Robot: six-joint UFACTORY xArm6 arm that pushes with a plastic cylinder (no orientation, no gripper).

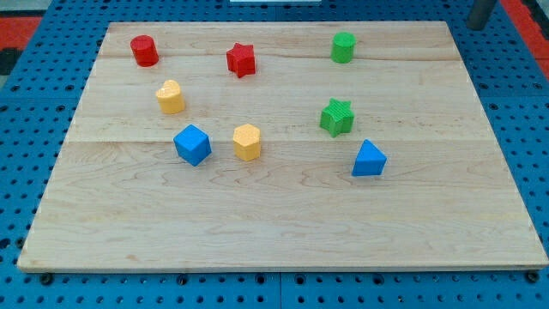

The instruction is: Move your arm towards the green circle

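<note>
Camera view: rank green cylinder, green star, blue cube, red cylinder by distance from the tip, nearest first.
My tip sits at the view's top right, just off the board.
1. Green cylinder, top, right of centre.
2. Green star, mid-right.
3. Blue cube, left of centre.
4. Red cylinder, top left.

Only a short stretch of the straight dark grey rod (481, 13) is seen, at the view's top right corner, where it is cut off by the upper edge of the picture. It is tilted slightly, its lower part lying a little further to the view's left than its upper part. The rod's visible lower end appears to be my tip (474, 26), though this cannot be told with certainty in so small a patch. Nothing more of the arm is shown.
</note>
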